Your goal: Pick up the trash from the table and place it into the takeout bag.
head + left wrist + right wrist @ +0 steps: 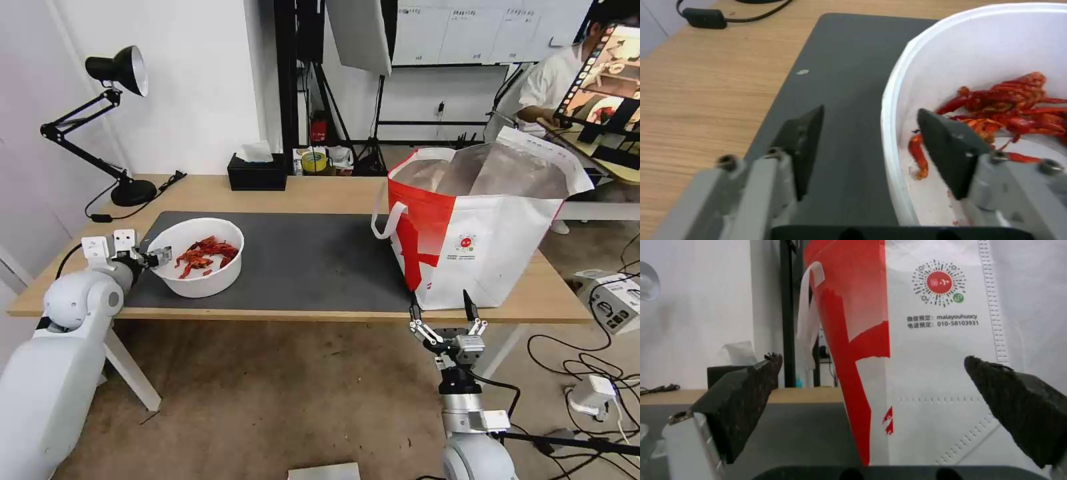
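The right hand [443, 319] waited wide open and empty just off the near edge of the light-wood surface [313, 193], facing the white-and-red foil-lined takeout bag [480, 227] at two o'clock, likely to keep clear. At ten o'clock the left hand [871, 146] straddled the rim of the white round bowl of red crayfish shells [200, 257] on the dark grey mat [313, 260], one finger [951, 150] inside and one outside, open and apparently poised to pinch the wall.

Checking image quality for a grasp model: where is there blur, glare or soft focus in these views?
Left wrist view: jaws soft, bowl rim washed out. Right wrist view: near jaws blurred, bag print sharp. Head view: foil lining glares, edges bend.
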Tool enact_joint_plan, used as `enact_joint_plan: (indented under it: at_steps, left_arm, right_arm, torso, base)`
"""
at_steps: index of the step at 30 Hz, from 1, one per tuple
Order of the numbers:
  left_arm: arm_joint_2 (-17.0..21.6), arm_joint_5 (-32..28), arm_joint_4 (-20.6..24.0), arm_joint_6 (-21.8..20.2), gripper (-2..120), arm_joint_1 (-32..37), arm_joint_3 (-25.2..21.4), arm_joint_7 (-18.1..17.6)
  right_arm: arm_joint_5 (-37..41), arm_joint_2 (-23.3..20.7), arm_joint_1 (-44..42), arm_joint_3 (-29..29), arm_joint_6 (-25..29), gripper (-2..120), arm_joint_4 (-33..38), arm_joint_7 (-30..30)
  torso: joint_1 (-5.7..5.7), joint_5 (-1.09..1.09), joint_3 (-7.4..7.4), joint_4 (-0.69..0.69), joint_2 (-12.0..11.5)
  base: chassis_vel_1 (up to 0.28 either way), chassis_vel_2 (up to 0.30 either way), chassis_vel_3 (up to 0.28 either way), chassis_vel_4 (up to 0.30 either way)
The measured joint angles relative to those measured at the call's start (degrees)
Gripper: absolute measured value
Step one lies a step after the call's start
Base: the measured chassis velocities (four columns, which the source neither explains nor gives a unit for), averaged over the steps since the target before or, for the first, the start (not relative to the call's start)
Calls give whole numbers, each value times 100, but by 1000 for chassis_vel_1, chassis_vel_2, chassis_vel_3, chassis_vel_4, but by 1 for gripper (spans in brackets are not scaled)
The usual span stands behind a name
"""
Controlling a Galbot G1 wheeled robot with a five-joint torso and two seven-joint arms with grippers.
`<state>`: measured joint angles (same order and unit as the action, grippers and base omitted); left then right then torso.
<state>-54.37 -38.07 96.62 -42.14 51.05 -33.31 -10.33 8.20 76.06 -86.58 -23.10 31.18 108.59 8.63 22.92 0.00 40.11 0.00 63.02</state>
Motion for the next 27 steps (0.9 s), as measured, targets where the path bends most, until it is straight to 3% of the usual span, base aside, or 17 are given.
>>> enact_joint_plan:
  at_steps: [6,9,16,27]
  left_arm:
    - [45,-13,12,0,38,0,-9,-1]
    - [48,-19,31,0,22,4,-9,-3]
    - [12,-27,53,3,0,20,-11,-7]
    - [-81,-115,113,4,0,11,-10,-82]
  right_arm:
    - [0,3,32,9,0,100,-7,17]
    - [0,2,59,19,0,100,-14,47]
    - [0,-20,84,24,-5,100,-14,87]
    - [3,-30,87,34,-10,100,-12,89]
  torso:
    - [0,0,0,0,0]
    - [0,0,0,0,0]
    - [0,1,0,0,0]
    - [0,0,0,0,0]
  base:
    - [0,0,0,0]
    - [0,0,0,0]
    - [0,0,0,0]
    - [0,0,0,0]
